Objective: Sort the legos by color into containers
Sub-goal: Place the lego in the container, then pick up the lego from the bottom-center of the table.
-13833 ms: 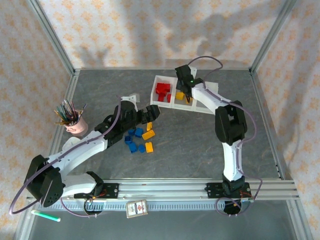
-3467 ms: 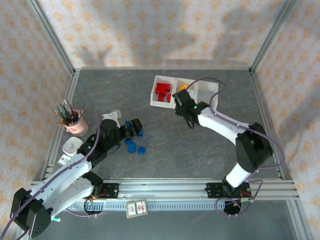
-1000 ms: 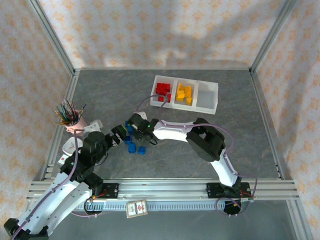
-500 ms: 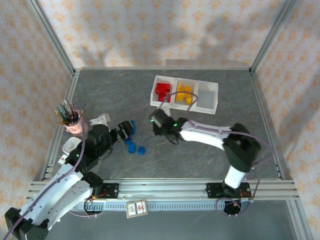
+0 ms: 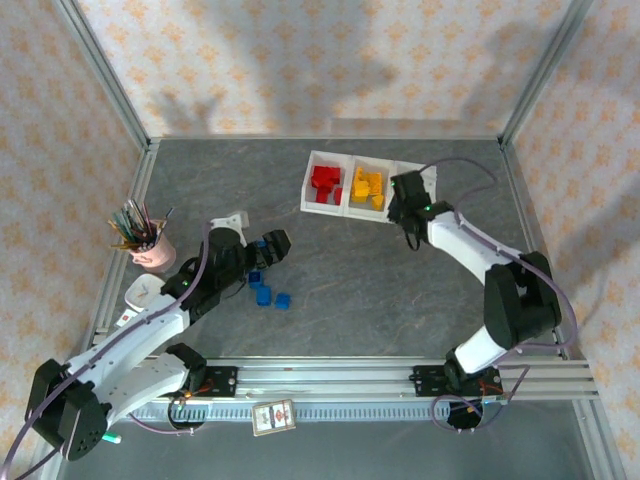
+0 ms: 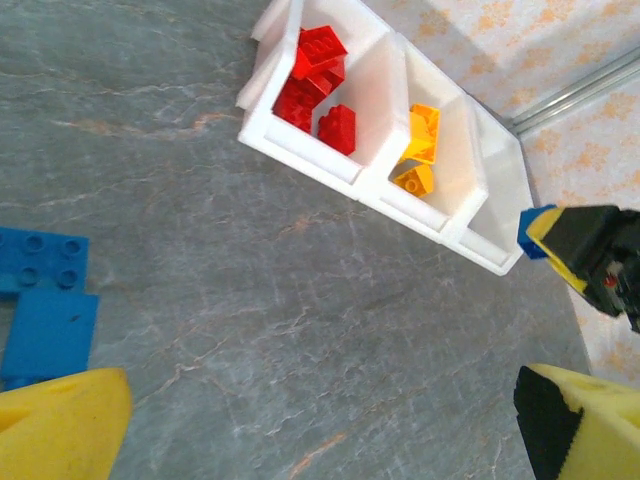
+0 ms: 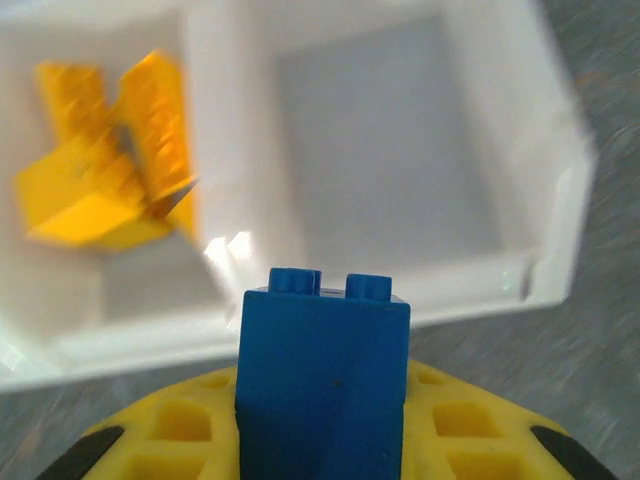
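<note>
Right arm has swung from mid-table over to the tray (image 5: 322,208) in the last half second. So now my right gripper (image 5: 404,192) is pinched down on one blue brick (image 7: 322,370), studs pointing toward the tray. It's hanging right at the near wall of the third bin (image 7: 400,140), the one next to the yellow bricks (image 5: 367,186). The red bricks (image 5: 324,183) sit in the bin at the far left end. Over on the other side my left gripper (image 5: 273,244) has its jaws spread wide, nothing between them, held high over the table, the loose blue bricks (image 5: 265,293) off to the left of its view.
</note>
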{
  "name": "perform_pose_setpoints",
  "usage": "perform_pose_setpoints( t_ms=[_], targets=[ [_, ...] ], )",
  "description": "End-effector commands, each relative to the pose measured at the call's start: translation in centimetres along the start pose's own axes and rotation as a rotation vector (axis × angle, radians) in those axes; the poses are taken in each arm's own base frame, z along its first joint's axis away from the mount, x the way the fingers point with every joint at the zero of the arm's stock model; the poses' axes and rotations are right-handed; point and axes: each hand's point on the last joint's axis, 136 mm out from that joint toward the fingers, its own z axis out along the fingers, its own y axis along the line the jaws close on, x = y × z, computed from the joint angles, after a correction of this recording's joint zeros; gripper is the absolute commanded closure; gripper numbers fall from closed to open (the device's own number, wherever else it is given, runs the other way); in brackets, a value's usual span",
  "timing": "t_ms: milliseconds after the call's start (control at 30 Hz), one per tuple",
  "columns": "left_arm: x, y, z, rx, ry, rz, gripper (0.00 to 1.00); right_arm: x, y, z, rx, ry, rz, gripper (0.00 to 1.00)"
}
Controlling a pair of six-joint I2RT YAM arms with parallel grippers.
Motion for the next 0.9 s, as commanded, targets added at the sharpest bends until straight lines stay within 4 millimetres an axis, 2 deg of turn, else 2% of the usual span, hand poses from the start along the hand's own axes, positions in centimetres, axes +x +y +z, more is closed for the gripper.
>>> perform_pose_setpoints(
  t_ms=[0, 100, 200, 267, 333, 500, 600, 700, 867],
  targets=[
    [-2.0, -3.1, 0.5, 0.100, -0.048, 0.029, 0.01, -3.5, -1.0, 1.6, 0.056, -0.052, -0.013, 0.72],
    [-2.2, -3.3, 1.3, 0.098, -0.049, 0.036, 0.01, -5.4, -1.1, 3.7, 0.055, -0.059, -0.012, 0.71],
    [-2.5, -3.5, 1.9, 0.097, -0.054, 0.037, 0.01, -6.3, -1.4, 6.2, 0.080, -0.036, -0.015, 0.69],
    [-2.5, -3.6, 2.2, 0.098, -0.051, 0.038, 0.01, -6.6, -1.0, 7.3, 0.084, -0.020, -0.031, 0.61],
    [-2.5, -3.7, 2.4, 0.098, -0.046, 0.040, 0.01, -7.1, -0.7, 7.2, 0.076, -0.027, -0.038, 0.57],
    [-2.5, -3.4, 2.1, 0.090, -0.055, 0.037, 0.01, -7.2, 0.4, 4.6, 0.039, -0.052, -0.054, 0.47],
    [-2.3, -3.2, 1.5, 0.087, -0.056, 0.035, 0.01, -5.7, 1.4, 2.6, 0.023, -0.045, -0.081, 0.45],
    [-2.1, -2.5, 0.5, 0.065, -0.057, 0.031, 0.01, -3.0, 3.1, 0.2, -0.036, -0.029, -0.089, 0.43],
    [-1.4, -0.3, -1.8, 0.001, -0.070, 0.024, 0.01, 3.1, 6.6, -3.3, -0.140, 0.036, -0.157, 0.39]
  ],
)
